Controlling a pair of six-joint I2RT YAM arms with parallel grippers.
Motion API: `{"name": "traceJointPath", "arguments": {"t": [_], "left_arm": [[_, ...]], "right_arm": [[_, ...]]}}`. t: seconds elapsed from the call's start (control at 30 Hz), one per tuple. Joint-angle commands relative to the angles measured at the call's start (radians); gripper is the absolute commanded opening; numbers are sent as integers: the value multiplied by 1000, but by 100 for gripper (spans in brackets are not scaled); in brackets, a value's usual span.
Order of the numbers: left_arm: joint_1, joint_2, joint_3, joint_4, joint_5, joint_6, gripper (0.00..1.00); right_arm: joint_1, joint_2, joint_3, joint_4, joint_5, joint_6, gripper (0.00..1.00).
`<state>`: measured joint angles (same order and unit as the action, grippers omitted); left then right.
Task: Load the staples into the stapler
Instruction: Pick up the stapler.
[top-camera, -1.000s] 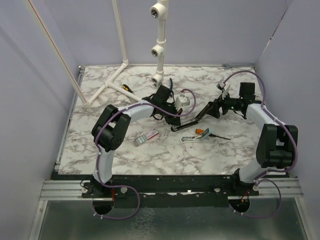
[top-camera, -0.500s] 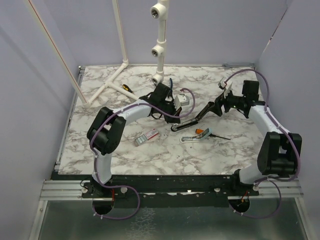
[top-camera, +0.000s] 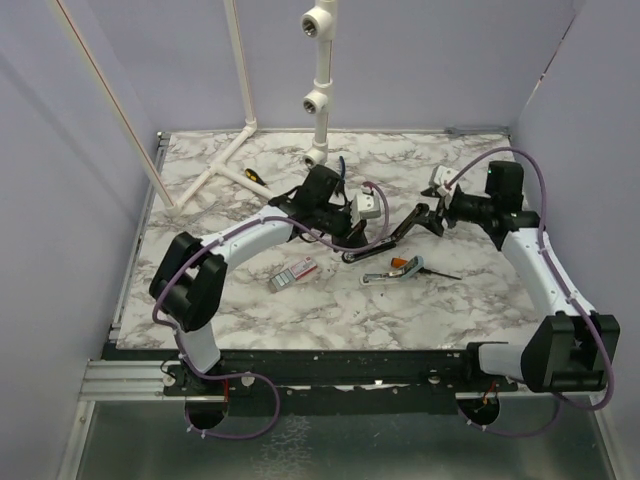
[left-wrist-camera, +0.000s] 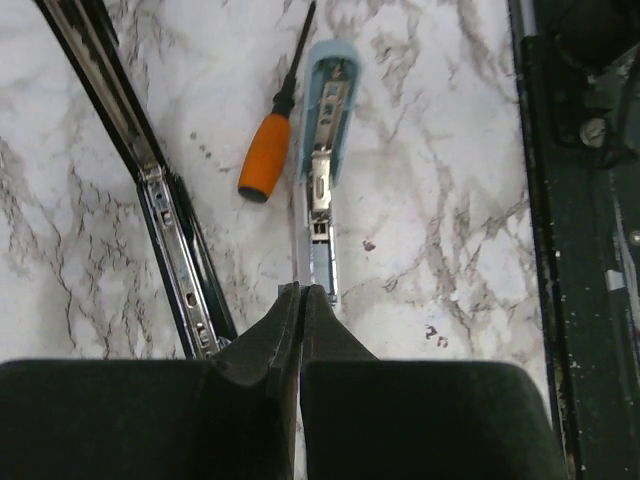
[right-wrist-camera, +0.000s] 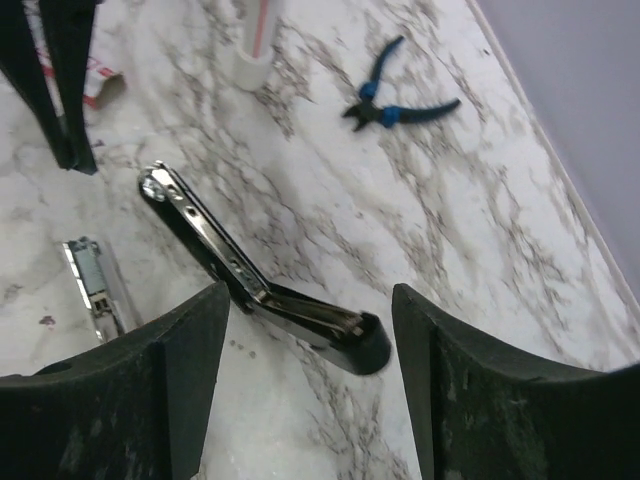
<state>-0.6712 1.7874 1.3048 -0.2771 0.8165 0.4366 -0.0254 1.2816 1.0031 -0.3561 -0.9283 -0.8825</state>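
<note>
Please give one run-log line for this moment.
left gripper shut | right gripper open above stapler | stapler lying open | staples box on table

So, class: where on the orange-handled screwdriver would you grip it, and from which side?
By the orange handle of the screwdriver, from straight above, squeezing across its width. It lies flat, the handle is its thickest part, and the thin shaft runs close beside the pale teal bar.

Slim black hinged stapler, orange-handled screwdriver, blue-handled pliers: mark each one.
Slim black hinged stapler (right-wrist-camera: 212, 245): right wrist view, on its shiny metal inner channel.
Orange-handled screwdriver (left-wrist-camera: 262, 160): left wrist view, on the orange handle.
Blue-handled pliers (right-wrist-camera: 425, 108): right wrist view, on one blue handle.
</note>
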Motion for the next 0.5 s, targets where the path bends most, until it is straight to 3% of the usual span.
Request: {"name": "traceJointPath", "arguments": {"t": [0.0, 0.3, 0.47], "left_arm": [[-6, -104, -20, 7, 148, 5, 0], [-6, -253, -113, 30, 209, 13, 0], [2, -276, -92, 35, 256, -20, 0]], "right_arm": [[124, -42, -62, -45, -28, -66, 70], [233, -55, -81, -9, -91, -27, 70], [305, -72, -104, 74, -127, 3, 70]]}}
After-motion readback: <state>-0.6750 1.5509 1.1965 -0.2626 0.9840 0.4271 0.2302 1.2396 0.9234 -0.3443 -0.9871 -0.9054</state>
